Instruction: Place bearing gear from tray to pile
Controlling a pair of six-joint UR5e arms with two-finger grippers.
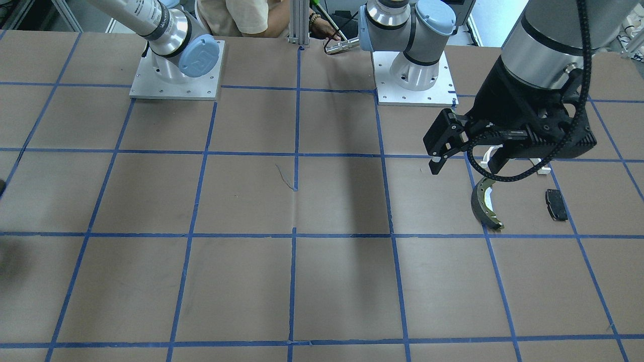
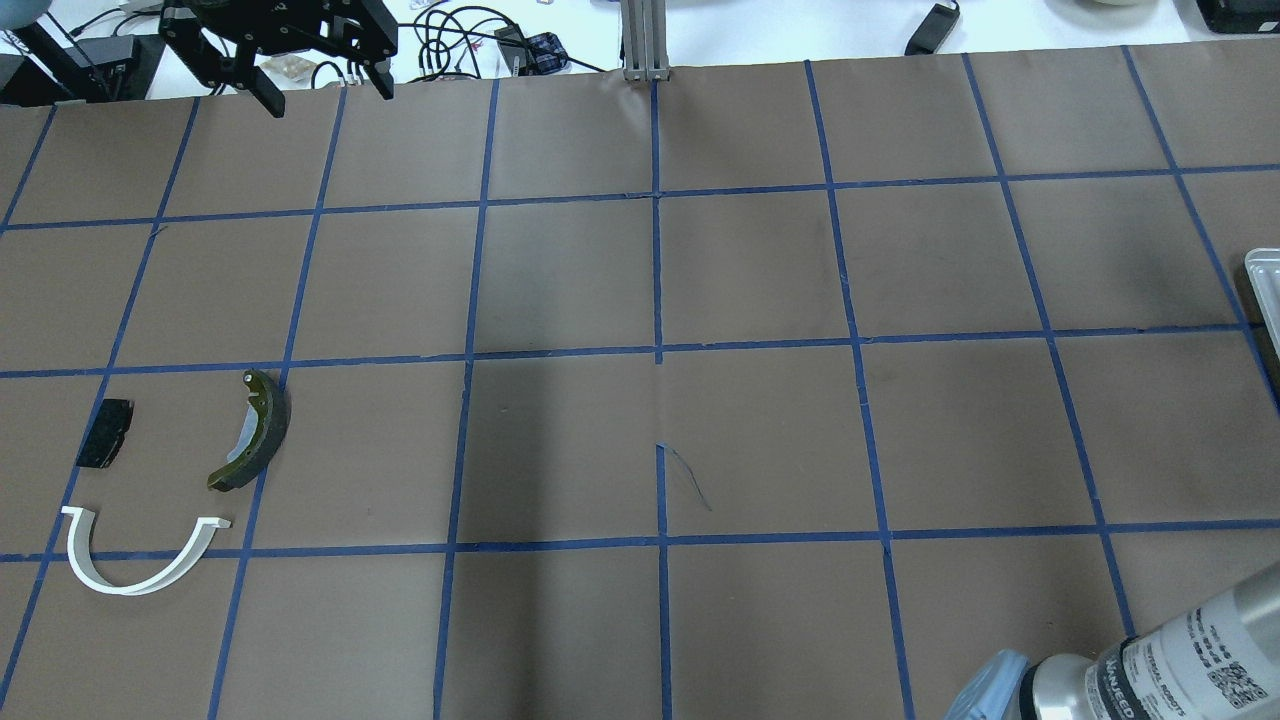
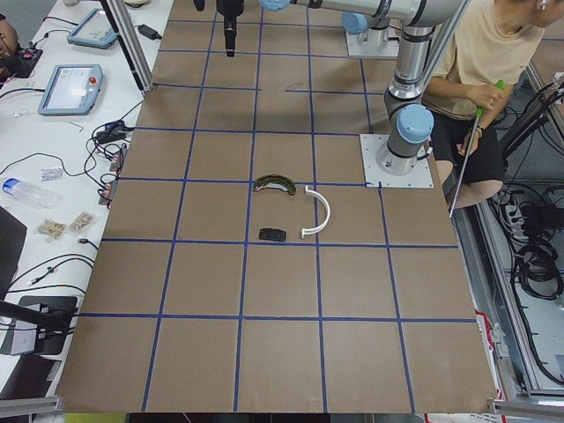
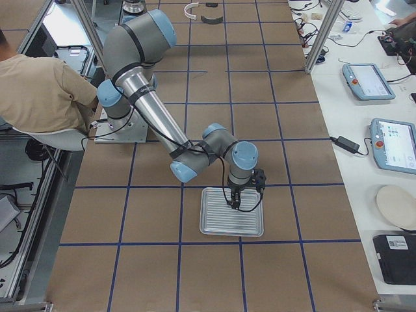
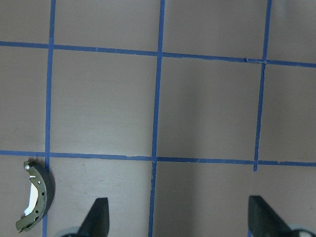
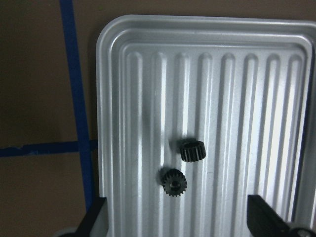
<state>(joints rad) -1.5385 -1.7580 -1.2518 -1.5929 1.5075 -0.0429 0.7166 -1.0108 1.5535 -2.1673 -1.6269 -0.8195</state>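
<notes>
- Right arm folded low, wrist vertical. The right gripper [image 4: 240, 203] hangs over the ribbed shiny metal tray [image 6: 118, 98], fingers [image 6: 100, 217] apart.
- Two small black toothed gears [image 6: 192, 149] lie close together in that tray.
- The left gripper [image 2: 325, 95] hangs high, fingers [image 5: 98, 217] spread.
- On the brown gridded worktop [image 2: 760, 440] lie a white semicircular arch [image 2: 140, 575], a dark curved brake shoe [image 2: 258, 430] with a brassy rim, and a black rectangular pad [image 2: 105, 433].

On the tray [image 6: 111, 98], one bearing gear [image 6: 173, 181] has the other gear [image 6: 192, 149] just beside it at one o'clock; bare ribbed floor lies on its other sides, the raised rim well off at nine. Bare table [image 2: 170, 450] separates the brake shoe [image 2: 275, 425], the black pad [image 2: 105, 433] at its nine o'clock and the white arch [image 2: 73, 540] at seven.
</notes>
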